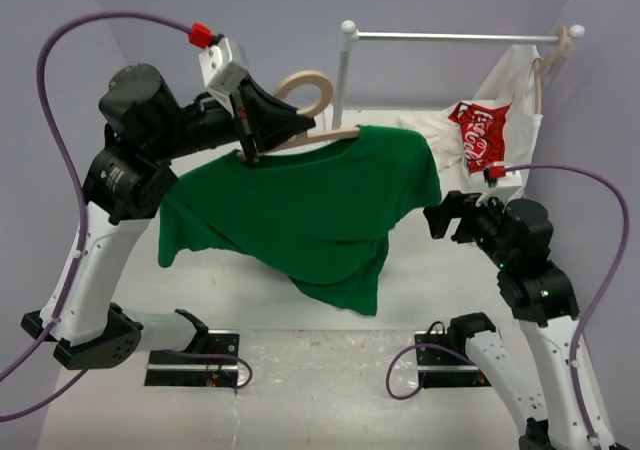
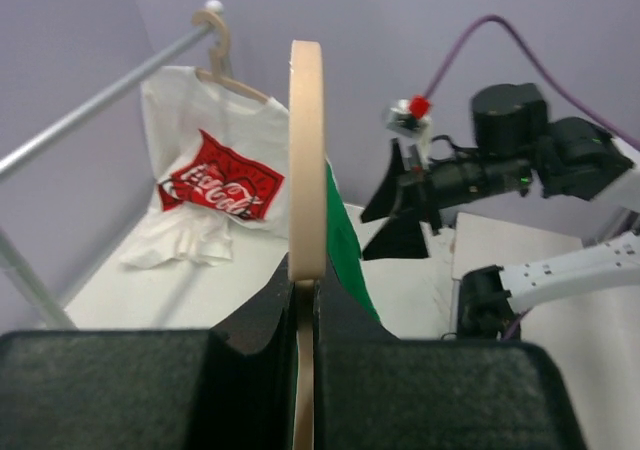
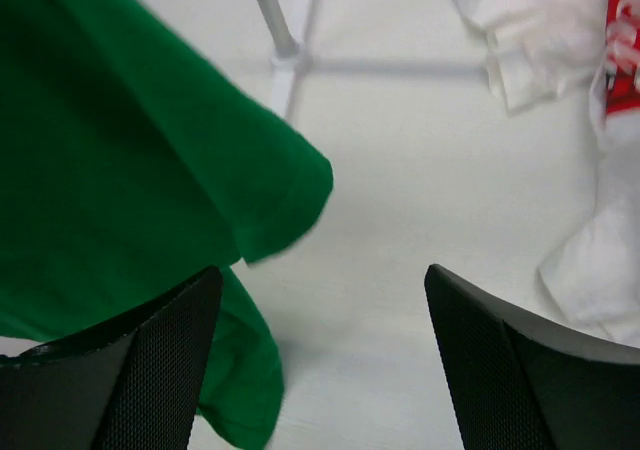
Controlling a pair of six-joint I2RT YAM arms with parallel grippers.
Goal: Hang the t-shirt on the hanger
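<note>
- As seen from above: left gripper (image 1: pixel 245 152) clamped on hanger (image 1: pixel 312 88), held up above table (image 1: pixel 330 365); t-shirt (image 1: pixel 310 205) draped over hanger, hem hanging low; right gripper (image 1: pixel 437 220) just beside sleeve.
- Left wrist: fingers pinched tight on hanger neck, hook upright.
- Right wrist: jaws wide apart, empty; t-shirt at left.

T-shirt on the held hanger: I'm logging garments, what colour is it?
Plain green t-shirt, no print; top external view shows it best.

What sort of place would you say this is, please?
Most likely a robotics lab test cell, not a home: plain lilac walls enclose a white table, left arm and right arm are bolted at its edge, and a small clothes rail holds a white logo shirt.
</note>
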